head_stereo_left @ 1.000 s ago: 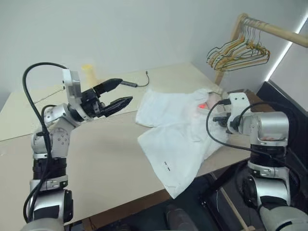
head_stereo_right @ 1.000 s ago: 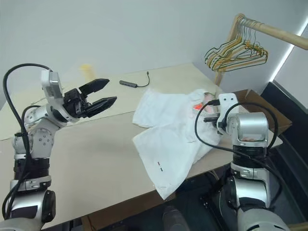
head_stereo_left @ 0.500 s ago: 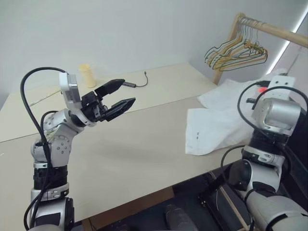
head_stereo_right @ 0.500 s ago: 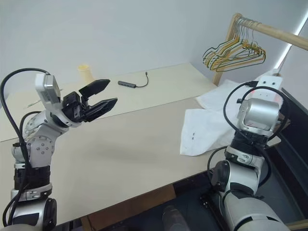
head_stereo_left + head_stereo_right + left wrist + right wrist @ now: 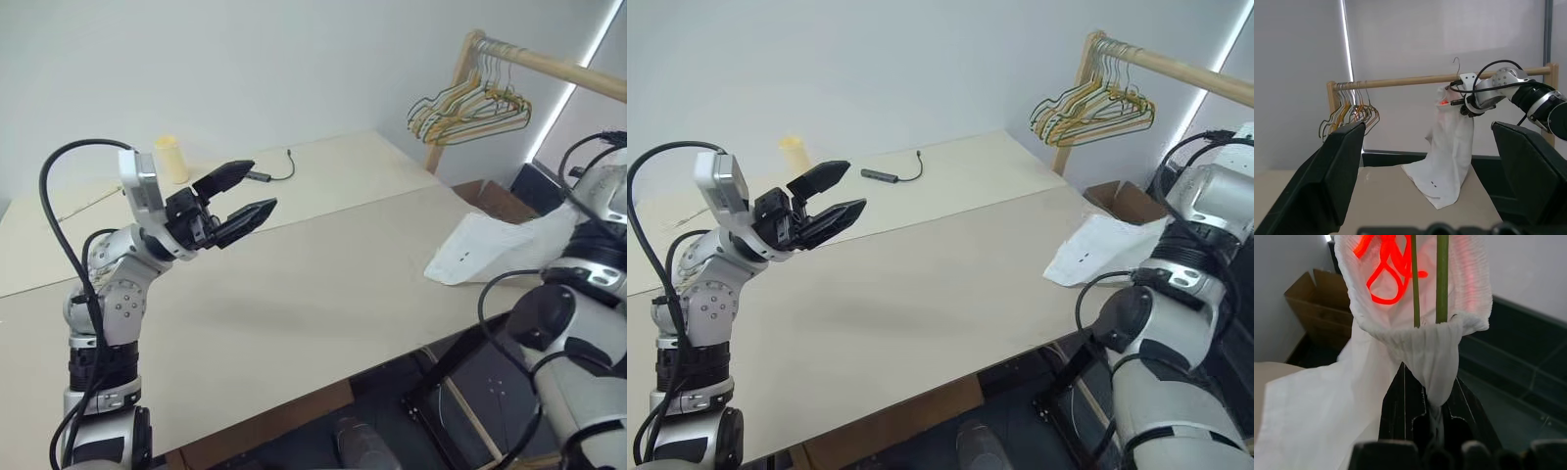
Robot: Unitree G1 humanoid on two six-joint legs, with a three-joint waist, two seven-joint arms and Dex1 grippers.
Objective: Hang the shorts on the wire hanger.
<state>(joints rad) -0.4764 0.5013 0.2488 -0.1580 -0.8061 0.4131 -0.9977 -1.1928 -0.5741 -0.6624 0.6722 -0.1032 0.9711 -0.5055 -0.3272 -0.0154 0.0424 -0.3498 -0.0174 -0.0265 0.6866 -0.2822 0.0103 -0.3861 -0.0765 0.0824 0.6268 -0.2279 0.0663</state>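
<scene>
The white shorts [image 5: 487, 251] hang from my right gripper [image 5: 1429, 382], which is shut on their gathered waistband. Their lower hem, with tiny dark marks, trails on the right edge of the table [image 5: 294, 294]. Two thin wires of the wire hanger [image 5: 1442, 279] run through the waistband beside a red mark. In the left wrist view the wire hanger's hook [image 5: 1455, 62] stands up above the raised shorts [image 5: 1449, 147]. My left gripper [image 5: 261, 186] is open and empty, held above the table's left part, far from the shorts.
A wooden clothes rail [image 5: 549, 64] at the back right carries a bunch of yellow, orange and green hangers [image 5: 475, 103]. A cardboard box [image 5: 490, 198] sits on the floor under it. A yellow cup [image 5: 168, 157] and a dark cable [image 5: 265, 176] lie at the table's back.
My right arm has swung up and to the right, dragging the shorts from the table's middle to its right edge. The left gripper has stayed open and in place.
</scene>
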